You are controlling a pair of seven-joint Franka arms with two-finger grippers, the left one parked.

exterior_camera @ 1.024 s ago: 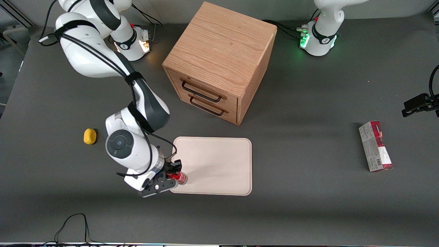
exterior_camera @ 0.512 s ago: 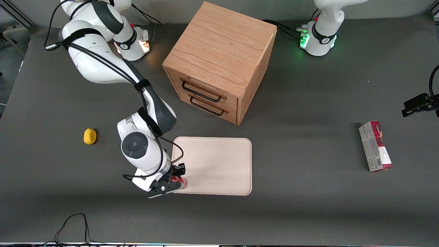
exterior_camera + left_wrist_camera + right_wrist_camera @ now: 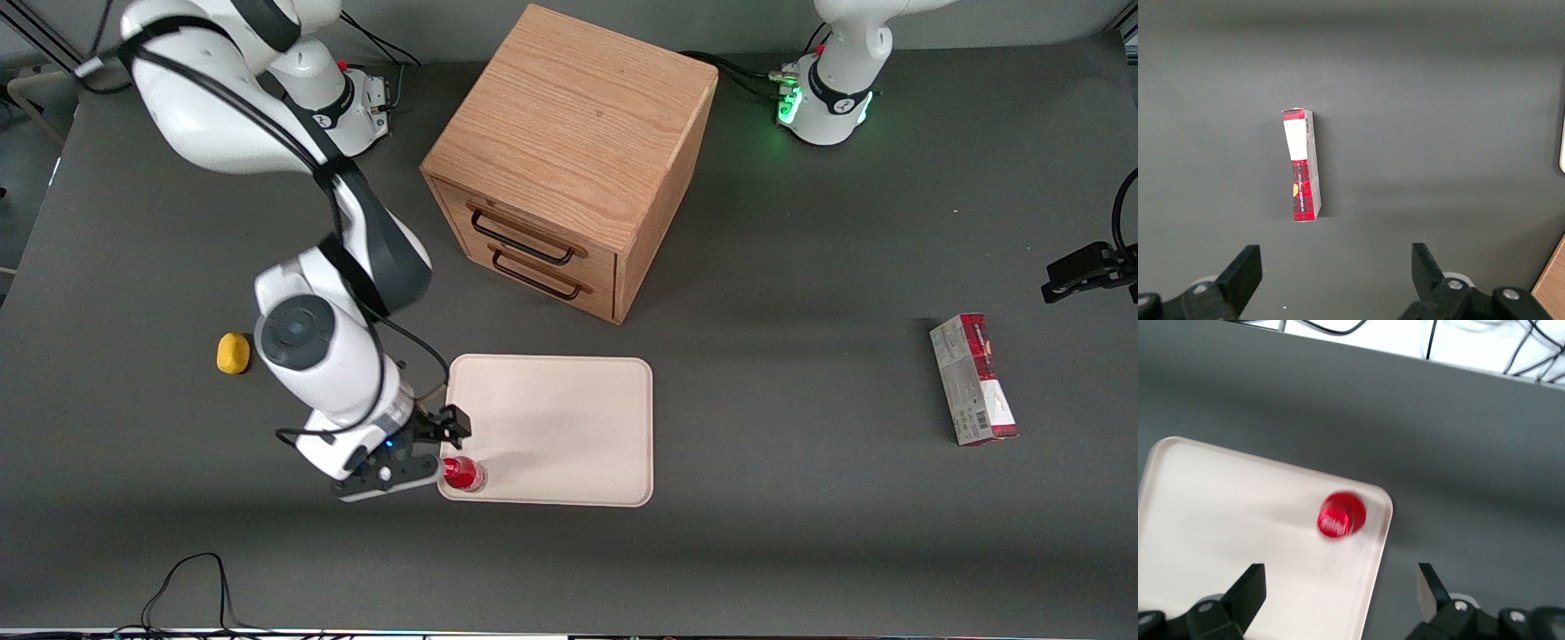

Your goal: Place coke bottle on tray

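The coke bottle [image 3: 463,473], small and red with a red cap, stands upright on the cream-white tray [image 3: 569,427]. It is in the tray's corner nearest the front camera, toward the working arm's end. My right gripper [image 3: 433,450] hovers beside and above that corner, open, with nothing between its fingers. From the right wrist view I look down on the bottle's cap [image 3: 1340,515] and the tray's rim [image 3: 1381,540]. The open gripper [image 3: 1341,590] is apart from the bottle, its fingertips [image 3: 1253,585] spread wide.
A wooden two-drawer cabinet [image 3: 569,160] stands farther from the front camera than the tray. A yellow lump [image 3: 233,353] lies toward the working arm's end. A red-and-grey carton [image 3: 973,378] [image 3: 1303,167] lies toward the parked arm's end. A cable [image 3: 191,578] loops at the table's front edge.
The gripper was shut on the bottle at the tray's corner. It has since opened, let go and drawn up and back toward the working arm's end. The bottle stays standing on the tray.
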